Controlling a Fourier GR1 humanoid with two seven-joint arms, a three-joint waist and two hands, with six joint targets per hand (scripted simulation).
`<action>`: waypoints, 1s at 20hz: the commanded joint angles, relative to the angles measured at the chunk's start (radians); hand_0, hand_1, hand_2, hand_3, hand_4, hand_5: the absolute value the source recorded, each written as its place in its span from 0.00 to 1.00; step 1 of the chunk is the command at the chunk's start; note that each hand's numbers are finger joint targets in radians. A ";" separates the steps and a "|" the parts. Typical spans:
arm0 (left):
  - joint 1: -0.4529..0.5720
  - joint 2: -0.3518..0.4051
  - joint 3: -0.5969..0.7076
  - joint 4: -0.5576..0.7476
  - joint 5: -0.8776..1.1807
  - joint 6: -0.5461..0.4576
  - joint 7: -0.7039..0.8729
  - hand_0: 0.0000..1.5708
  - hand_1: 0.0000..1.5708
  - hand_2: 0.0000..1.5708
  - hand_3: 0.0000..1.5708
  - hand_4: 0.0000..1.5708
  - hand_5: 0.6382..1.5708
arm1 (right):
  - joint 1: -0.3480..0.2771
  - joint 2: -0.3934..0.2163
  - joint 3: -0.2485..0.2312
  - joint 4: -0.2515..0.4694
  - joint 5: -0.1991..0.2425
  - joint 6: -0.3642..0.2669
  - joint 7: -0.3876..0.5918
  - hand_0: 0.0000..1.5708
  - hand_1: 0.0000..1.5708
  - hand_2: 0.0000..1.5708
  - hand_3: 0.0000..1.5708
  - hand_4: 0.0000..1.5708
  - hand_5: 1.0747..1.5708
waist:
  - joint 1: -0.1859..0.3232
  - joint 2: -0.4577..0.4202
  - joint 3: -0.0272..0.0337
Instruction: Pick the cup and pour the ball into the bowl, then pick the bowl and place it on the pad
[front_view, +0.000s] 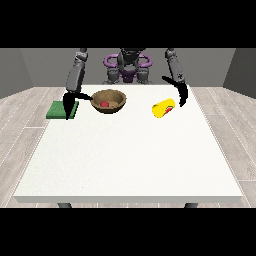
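- The red ball (104, 104) already lies inside the round brown wooden bowl (108, 101), so by my reading the pouring is done and the step in hand is picking up the bowl.
- The bowl stands upright near the far edge of the large white counter (130, 160), towards the far-left corner as the view shows it. The flat green square pad (57, 110) lies at the counter's left edge, near the bowl but apart from it.
- The robot hand at the view's left (70, 100) hangs between pad and bowl, one dark finger reaching towards the bowl's rim and another pointing down over the pad's edge. It looks spread, holding nothing; whether it touches the rim I cannot tell.
- The yellow cup with a red inside (164, 108) lies on its side towards the far-right part of the counter. The robot hand at the view's right (182, 93) hovers just beside it, fingers curved; I cannot tell whether it grips anything.
- To do it well, I judge: pinch the rim on the side nearest the pad, lift level so the ball stays in, carry it the short way towards the left edge, and set it flat, centred on the pad.
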 joint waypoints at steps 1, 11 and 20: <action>0.024 0.003 0.031 0.064 0.023 -0.001 0.004 0.00 0.00 0.00 0.00 0.00 0.05 | 0.000 0.052 0.035 0.012 -0.028 0.041 0.131 0.00 0.00 0.00 0.00 0.00 1.00 | -0.054 -0.079 0.0277; 0.140 0.049 0.072 0.161 0.063 -0.021 0.032 0.00 0.00 0.00 0.00 0.00 0.06 | 0.087 0.260 0.184 -0.063 0.032 -0.110 0.271 0.00 0.00 0.00 0.00 0.00 1.00 | -0.169 -0.322 0.0290; 0.152 0.034 -0.003 -0.003 0.069 -0.065 0.003 0.00 0.00 0.00 0.00 0.00 0.07 | -0.039 0.235 0.091 0.167 -0.002 -0.120 0.077 0.00 0.00 0.00 0.00 0.00 1.00 | -0.048 -0.167 0.0299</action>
